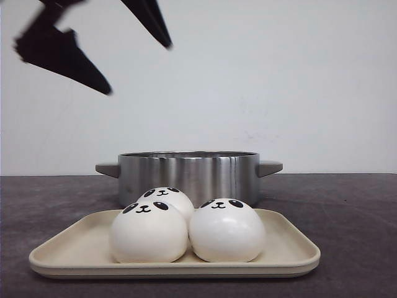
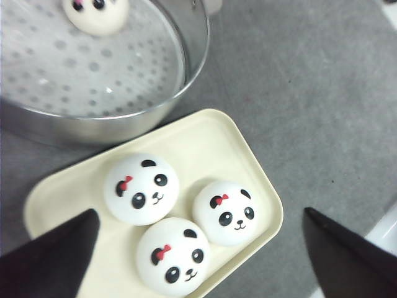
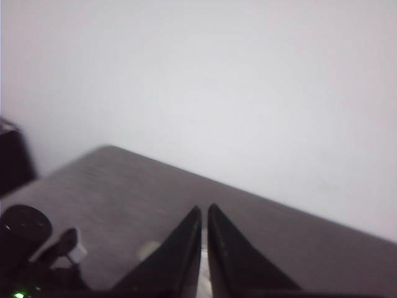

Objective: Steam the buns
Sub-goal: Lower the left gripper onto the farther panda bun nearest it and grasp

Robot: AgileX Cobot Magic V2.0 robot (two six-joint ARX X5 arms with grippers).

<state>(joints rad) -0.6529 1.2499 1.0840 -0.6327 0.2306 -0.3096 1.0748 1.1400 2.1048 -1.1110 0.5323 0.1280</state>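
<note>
Three white panda-faced buns sit on a cream tray (image 1: 291, 245): one front left (image 1: 149, 233), one front right (image 1: 227, 230), one behind (image 1: 167, 197). In the left wrist view they show with red bows (image 2: 141, 189) (image 2: 229, 212) (image 2: 173, 256) on the tray (image 2: 205, 133). A fourth bun (image 2: 96, 13) lies on the perforated plate inside the steel pot (image 2: 124, 118) (image 1: 189, 171), which stands behind the tray. My left gripper (image 1: 139, 68) is open and empty, high above the tray; it also shows in the left wrist view (image 2: 198, 248). My right gripper (image 3: 205, 211) is shut and empty, away from the buns.
The dark grey table (image 1: 353, 211) runs to a white wall behind the pot. The pot has side handles (image 1: 270, 167). In the right wrist view my black left arm with a green light (image 3: 25, 248) is above the table.
</note>
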